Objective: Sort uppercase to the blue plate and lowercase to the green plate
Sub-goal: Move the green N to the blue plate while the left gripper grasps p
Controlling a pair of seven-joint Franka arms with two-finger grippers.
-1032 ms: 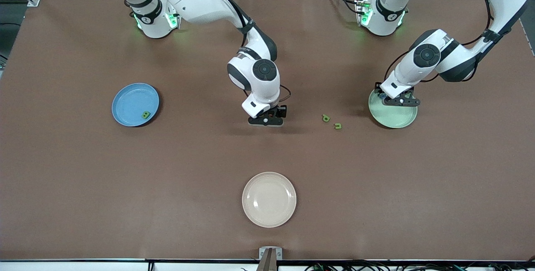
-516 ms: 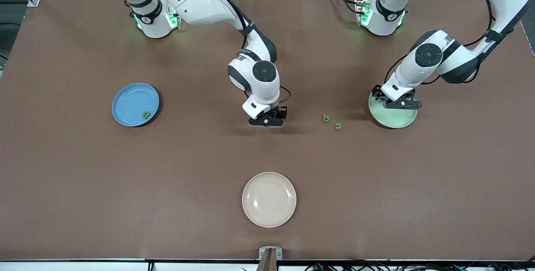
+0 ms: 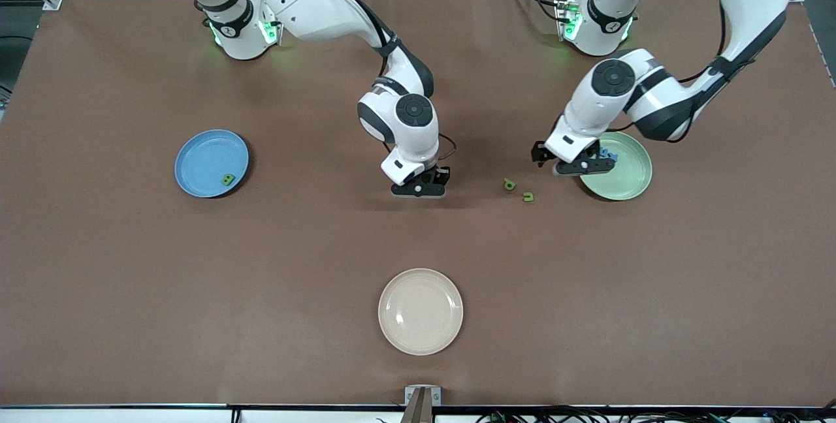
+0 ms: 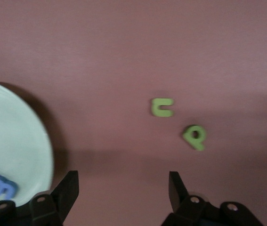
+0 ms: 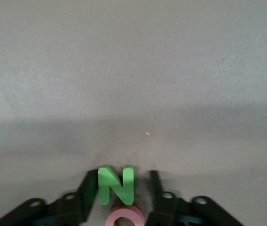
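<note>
My right gripper (image 3: 418,189) is low at the table's middle, open, its fingers (image 5: 90,188) astride the green N (image 5: 116,184). The pink Q (image 5: 124,217) lies right beside the N. My left gripper (image 3: 575,167) is open and empty over the table at the rim of the green plate (image 3: 627,178), which holds a blue m (image 4: 0,185) and another blue letter (image 3: 610,151). The green p (image 3: 509,183) and green u (image 3: 528,197) lie on the table beside that gripper, also in the left wrist view (image 4: 195,136) (image 4: 162,107). The blue plate (image 3: 202,158) holds the green B (image 3: 226,179). The blue G is out of view.
A cream plate (image 3: 420,311) lies near the table's front edge, nearer to the front camera than my right gripper. Brown mat (image 3: 130,279) covers the whole table.
My left gripper has moved off the green plate toward the p and u, uncovering blue letters in the plate. My right gripper has stayed over the N.
</note>
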